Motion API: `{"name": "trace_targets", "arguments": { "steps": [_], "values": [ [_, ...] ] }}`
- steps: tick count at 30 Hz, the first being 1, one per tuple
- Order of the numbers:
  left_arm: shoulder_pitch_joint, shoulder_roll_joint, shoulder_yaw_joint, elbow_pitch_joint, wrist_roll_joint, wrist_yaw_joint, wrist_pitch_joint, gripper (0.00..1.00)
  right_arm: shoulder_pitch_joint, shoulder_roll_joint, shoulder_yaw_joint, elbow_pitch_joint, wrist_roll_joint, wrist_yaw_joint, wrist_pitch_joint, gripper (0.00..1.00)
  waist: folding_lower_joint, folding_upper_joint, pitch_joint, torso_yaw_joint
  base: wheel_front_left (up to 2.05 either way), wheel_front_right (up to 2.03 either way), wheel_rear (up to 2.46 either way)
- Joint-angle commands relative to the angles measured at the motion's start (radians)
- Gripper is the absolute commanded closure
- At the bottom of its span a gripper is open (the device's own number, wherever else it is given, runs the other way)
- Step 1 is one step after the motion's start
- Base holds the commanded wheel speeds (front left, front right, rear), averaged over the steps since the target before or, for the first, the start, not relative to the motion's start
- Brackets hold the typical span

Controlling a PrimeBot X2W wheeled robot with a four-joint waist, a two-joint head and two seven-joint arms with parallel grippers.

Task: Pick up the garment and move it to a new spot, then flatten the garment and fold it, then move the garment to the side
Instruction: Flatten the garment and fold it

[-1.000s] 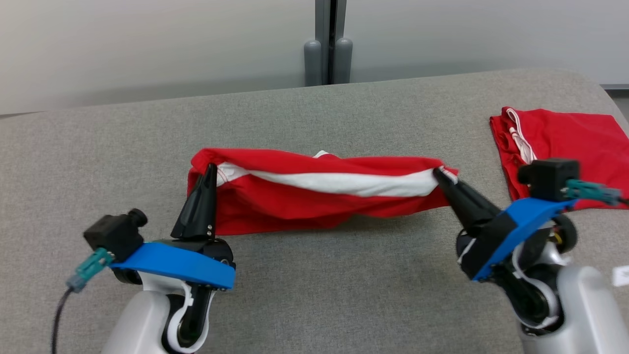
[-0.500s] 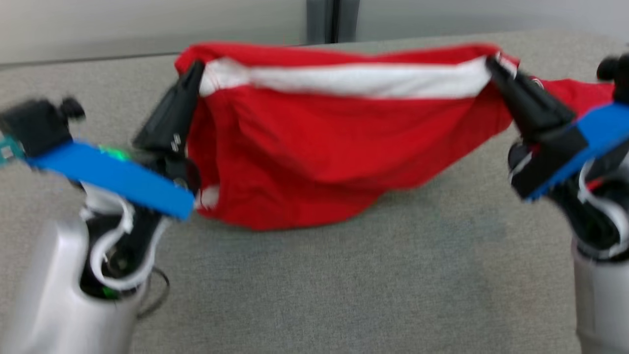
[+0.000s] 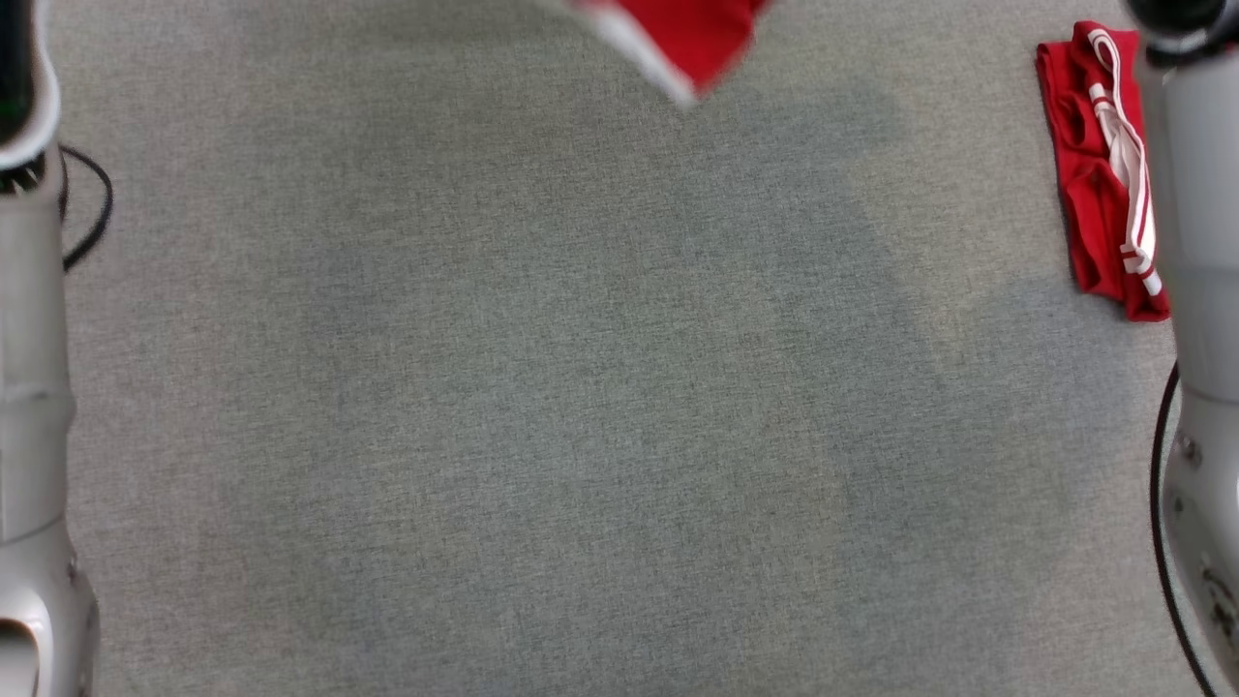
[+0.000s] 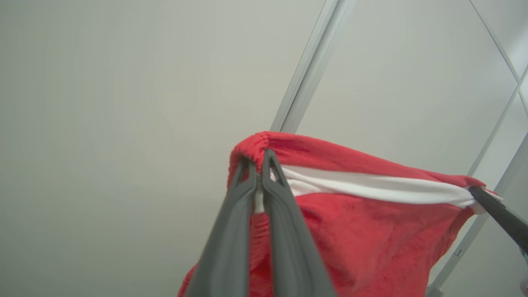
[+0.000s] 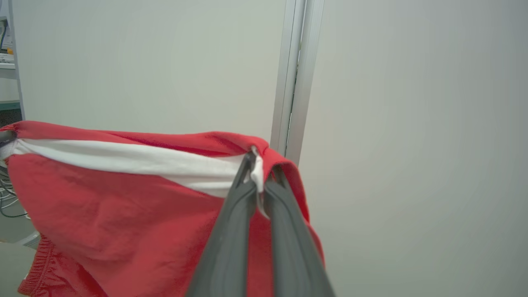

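Garment (image 4: 363, 231) held aloft above table (image 3: 581, 387), stretched between both grippers; low corner dangles at far centre of head view. Left gripper (image 4: 259, 159) clamped on its left end; right gripper (image 5: 260, 165) clamped on right end. Risks: thin pinch may slip if arms spread, dropping one end; slack cloth may bunch on landing; placement too far right may overlap folded garment (image 3: 1103, 174). Count: garments two, grippers two, table one.
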Motion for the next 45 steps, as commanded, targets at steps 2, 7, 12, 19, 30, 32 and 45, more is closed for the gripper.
{"name": "trace_targets", "arguments": {
  "steps": [2, 7, 12, 19, 30, 32, 45],
  "values": [
    [-0.055, -0.002, 0.011, 0.040, 0.011, -0.013, -0.058, 1.00, -0.060, -0.018, 0.029, 0.064, -0.026, 0.000, -0.067, 1.00, -0.0004, 0.0000, 0.003, -0.001, 0.00, 0.00, 0.00],
    [-0.059, -0.023, -0.017, 0.093, -0.002, -0.034, -0.167, 1.00, -0.082, -0.035, 0.092, 0.165, -0.040, 0.000, -0.166, 1.00, -0.0004, 0.0000, -0.005, 0.002, 0.00, 0.00, 0.00],
    [0.076, -0.024, -0.117, 0.122, -0.015, -0.042, -0.238, 1.00, 0.054, -0.073, 0.197, 0.211, 0.003, 0.000, -0.175, 1.00, -0.0004, 0.0000, -0.019, 0.008, 0.00, 0.00, 0.00],
    [0.356, -0.015, -0.299, 0.197, -0.051, -0.042, -0.300, 1.00, 0.358, -0.148, 0.332, 0.228, 0.155, 0.000, -0.110, 1.00, -0.0004, 0.0000, -0.080, 0.013, 0.00, 0.00, 0.00],
    [0.723, 0.058, -0.439, 0.157, -0.082, -0.020, -0.264, 1.00, 0.818, -0.310, 0.302, -0.078, 0.354, 0.000, 0.255, 1.00, -0.0004, 0.0000, -0.248, 0.027, 0.00, 0.00, 0.00],
    [0.791, 0.079, -0.455, 0.100, -0.089, 0.003, -0.232, 1.00, 0.907, -0.332, 0.255, -0.163, 0.351, 0.000, 0.332, 1.00, -0.0004, 0.0000, -0.275, 0.029, 0.00, 0.00, 0.00],
    [1.132, 0.284, -0.481, -0.525, -0.144, 0.258, -0.001, 1.00, 1.396, -0.219, -0.185, -0.806, 0.143, 0.000, 0.829, 1.00, -0.0004, 0.0000, -0.318, 0.072, 0.00, 0.00, 0.00]
  ]
}}
